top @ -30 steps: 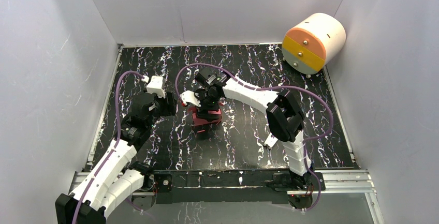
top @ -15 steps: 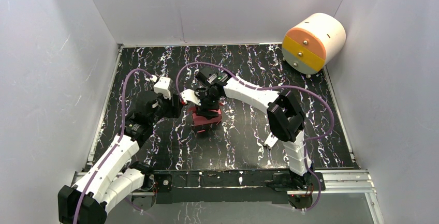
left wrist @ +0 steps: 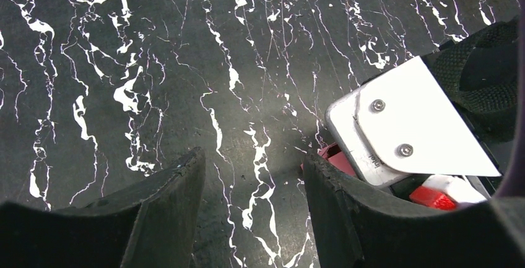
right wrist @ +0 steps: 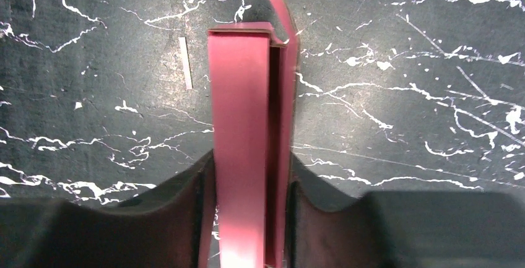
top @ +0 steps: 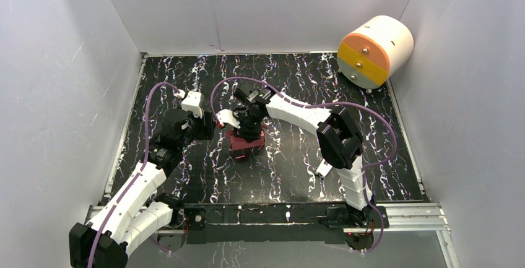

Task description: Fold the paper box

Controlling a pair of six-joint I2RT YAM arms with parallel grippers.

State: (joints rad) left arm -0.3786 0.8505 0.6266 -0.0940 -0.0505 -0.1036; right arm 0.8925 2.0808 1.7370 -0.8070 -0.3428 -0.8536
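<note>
Between white walls (top: 260,8), paper box (top: 244,147) stands on black marbled table (top: 297,76).

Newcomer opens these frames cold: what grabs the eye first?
The pink-red thin-card paper box at mid-table, one flap sticking out, pinched between the fingers of the right end effector. Next, the big white-and-orange cylinder lying in the far right corner, bright against the black white-veined tabletop. The left end effector hangs open just left of the box.
</note>
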